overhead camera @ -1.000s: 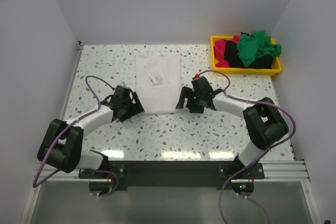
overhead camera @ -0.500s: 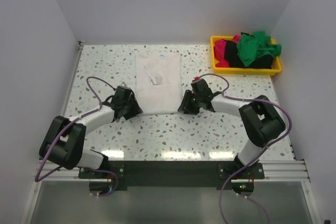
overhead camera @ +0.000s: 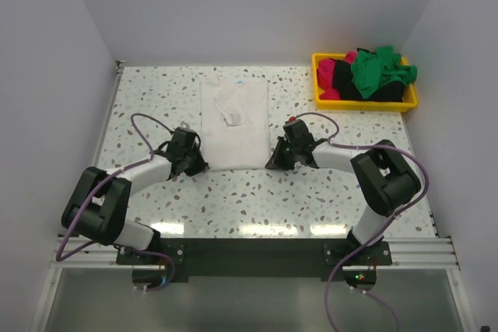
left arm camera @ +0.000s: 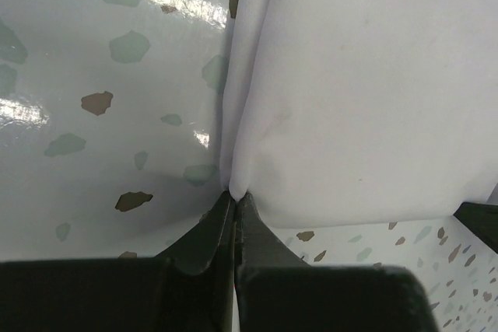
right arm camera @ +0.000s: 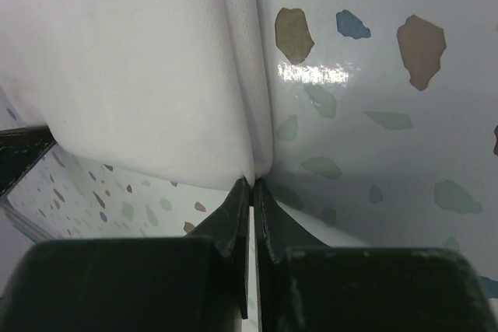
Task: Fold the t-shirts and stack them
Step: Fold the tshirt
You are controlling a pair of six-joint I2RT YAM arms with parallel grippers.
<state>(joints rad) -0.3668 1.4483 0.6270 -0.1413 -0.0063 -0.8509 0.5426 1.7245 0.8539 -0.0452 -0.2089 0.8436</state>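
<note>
A white t-shirt (overhead camera: 233, 120), folded into a long strip, lies flat in the middle of the table. My left gripper (overhead camera: 199, 162) is shut on its near left corner; in the left wrist view the fingertips (left arm camera: 236, 194) pinch the white cloth (left arm camera: 350, 99). At the near right corner my right gripper (overhead camera: 272, 162) is shut on the fabric in the same way, its tips (right arm camera: 253, 183) closed on the shirt's edge (right arm camera: 140, 75). Green (overhead camera: 379, 70), magenta-pink (overhead camera: 334, 75) and black (overhead camera: 373, 95) t-shirts are heaped in a bin at the back right.
The yellow plastic bin (overhead camera: 364, 103) sits at the back right corner against the wall. Grey walls close in the speckled tabletop (overhead camera: 257, 200) on three sides. Both arms' cables loop over the table beside the shirt.
Both grippers stayed at the shirt's near corners and went from open to shut on the cloth. The shirt itself has not moved.
</note>
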